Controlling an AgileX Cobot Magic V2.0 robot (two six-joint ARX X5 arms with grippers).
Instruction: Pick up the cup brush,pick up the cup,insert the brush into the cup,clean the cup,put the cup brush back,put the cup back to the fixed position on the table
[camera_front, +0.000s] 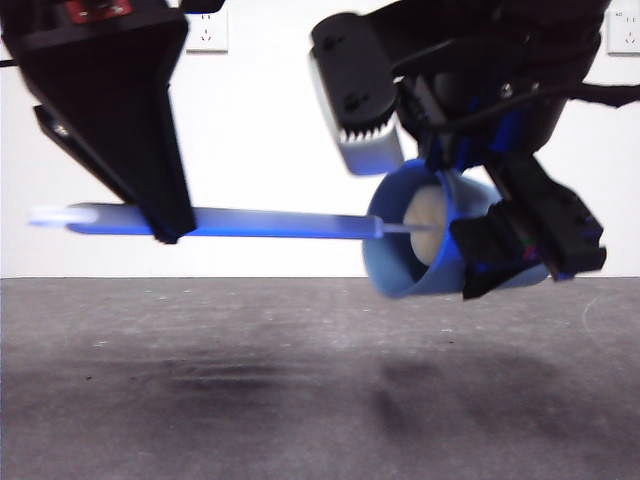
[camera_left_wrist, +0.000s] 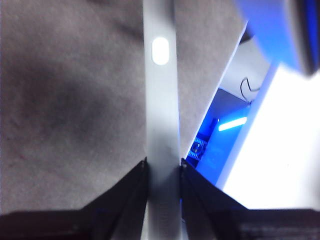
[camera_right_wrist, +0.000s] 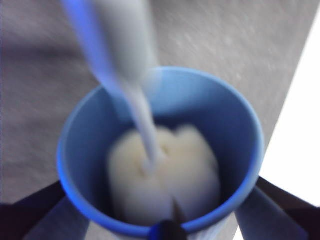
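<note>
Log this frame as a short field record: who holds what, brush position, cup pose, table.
left gripper: shut on the brush handle, held level above the table
right gripper: shut on the cup, jaws on either side of its body
brush head: cream sponge inside the cup, seen through the mouth
cup pose: tipped on its side, mouth toward the brush, lifted off the table
stage: brush inserted, cleaning

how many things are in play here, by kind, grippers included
cup brush: 1
cup: 1
grippers: 2, the left gripper shut on the brush handle, the right gripper shut on the cup
table: 1
total: 5
</note>
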